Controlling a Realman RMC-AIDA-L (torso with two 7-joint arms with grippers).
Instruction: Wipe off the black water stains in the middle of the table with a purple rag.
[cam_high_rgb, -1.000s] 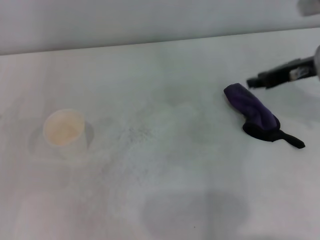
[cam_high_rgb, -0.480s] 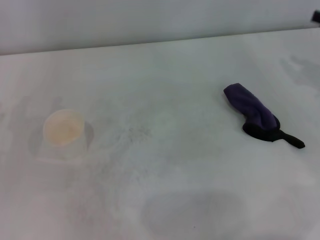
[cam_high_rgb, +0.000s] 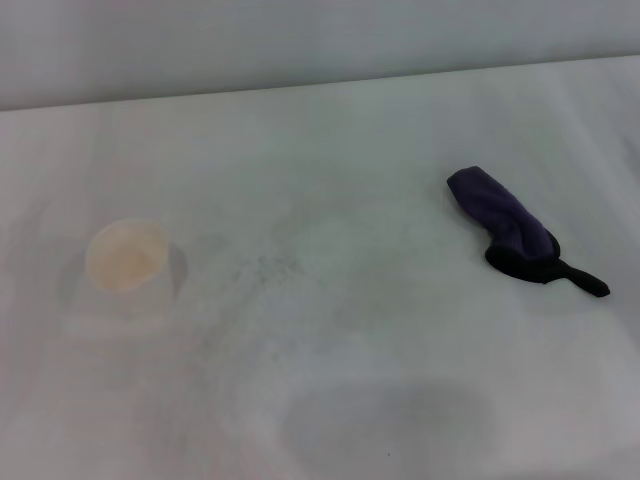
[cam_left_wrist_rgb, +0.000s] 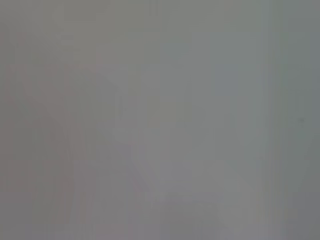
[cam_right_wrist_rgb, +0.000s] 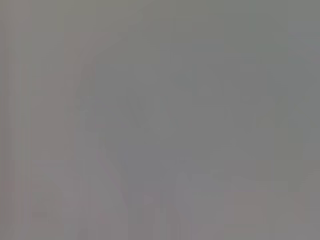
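The purple rag (cam_high_rgb: 505, 225) lies loose on the white table (cam_high_rgb: 400, 130) at the right, bunched up, its black edging and thin black tail pointing toward the front right. Around the table's middle I see only faint grey speckles (cam_high_rgb: 272, 266); no dark round blot of black water stains shows there. Neither gripper appears in the head view. Both wrist views are a flat grey with nothing to make out.
A white paper cup (cam_high_rgb: 128, 262) stands upright at the left of the table, its mouth open. The table's far edge runs along the top of the head view, with a grey wall behind it.
The right gripper, which was just beyond the rag's far end a second ago, has drawn back to the right and out of view. The rag and cup have not moved.
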